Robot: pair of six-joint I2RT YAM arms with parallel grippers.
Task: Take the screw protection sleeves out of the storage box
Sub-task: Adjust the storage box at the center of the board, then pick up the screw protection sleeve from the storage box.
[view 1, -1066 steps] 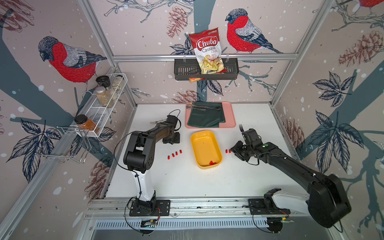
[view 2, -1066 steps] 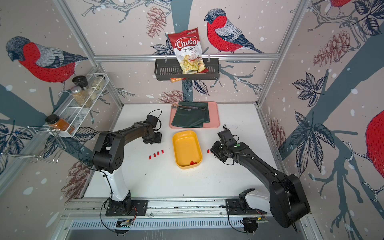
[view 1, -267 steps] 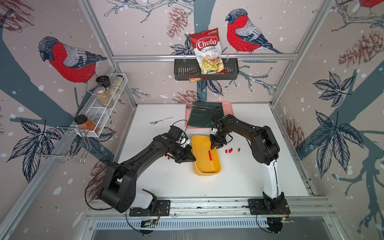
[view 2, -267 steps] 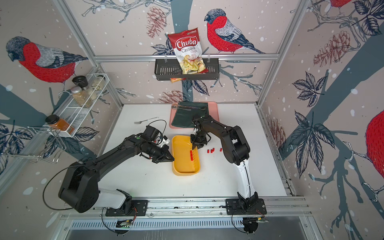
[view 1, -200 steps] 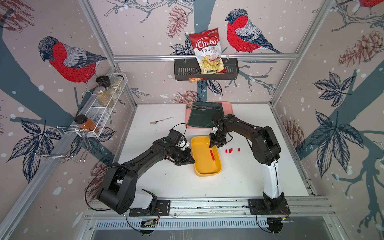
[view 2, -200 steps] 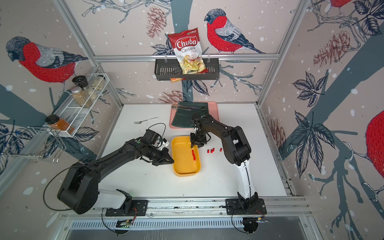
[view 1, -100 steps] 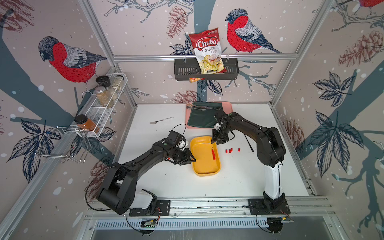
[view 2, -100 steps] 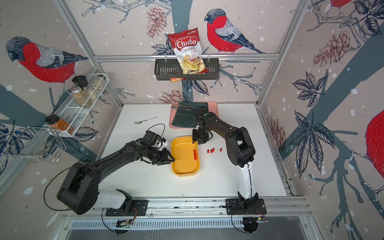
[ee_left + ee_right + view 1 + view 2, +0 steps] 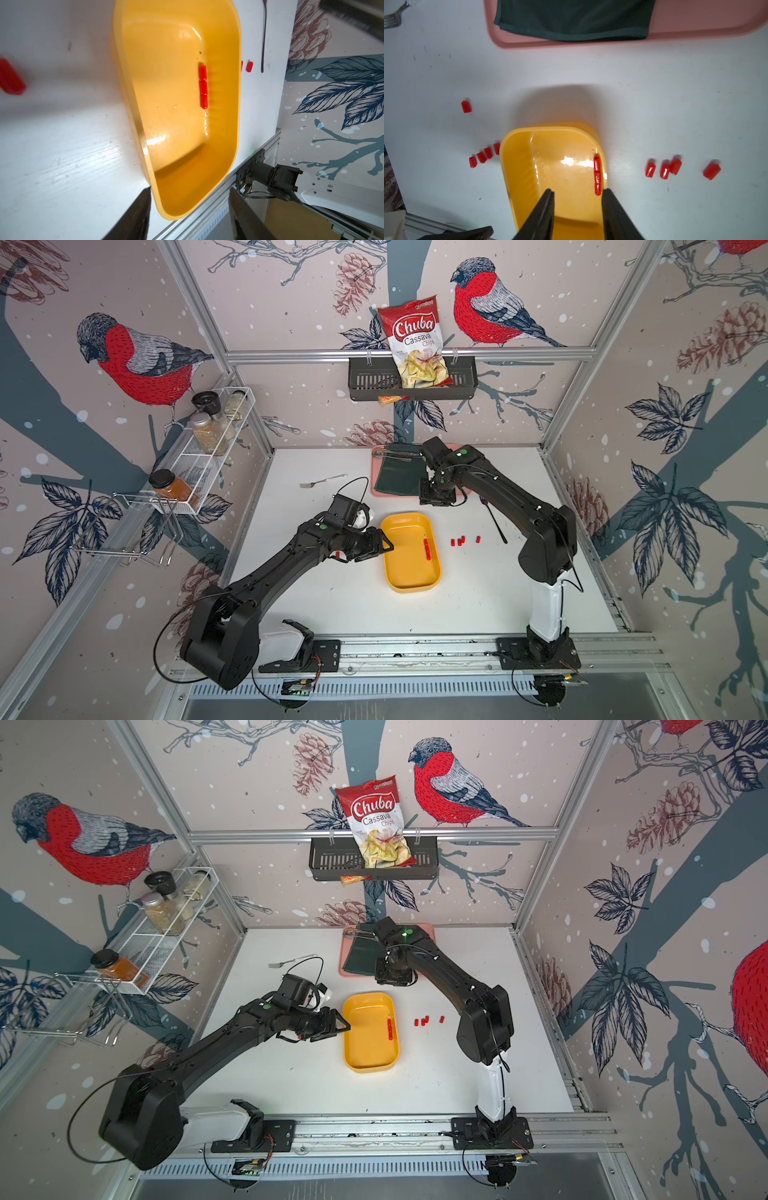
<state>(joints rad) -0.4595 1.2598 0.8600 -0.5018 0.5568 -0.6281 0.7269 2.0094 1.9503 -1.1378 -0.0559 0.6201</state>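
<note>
Inspecting the counter (image 9: 332, 605) found the storage box (image 9: 405, 568) resting near its middle, with its long sides running away from the robot's base. Three screw protection sleeves (image 9: 427, 549) lay inside the box. They sat end to end in one line against the wall on the robot's right. Both wrist views showed that row clearly.

Four further sleeves (image 9: 664, 170) lay on the counter to the right of the box, three close together and one a little apart. To its left, a slanting row of four sleeves (image 9: 481, 156) sat just beside the box, the nearest partly hidden behind its rim. A single sleeve (image 9: 466, 106) lay alone farther off.

The left hand (image 9: 381, 545) was raised above the box's left wall. Its jaws stood apart with nothing between them, and its wrist view agreed.

The right hand (image 9: 434, 501) hung raised beyond the far end of the box, beside the near edge of the pink tray (image 9: 376, 489). A green cloth (image 9: 397, 479) lay on that tray. The jaws of this hand were likewise apart and empty in its wrist view.

A fork (image 9: 322, 481) lay on the counter, well to the left of the tray.
</note>
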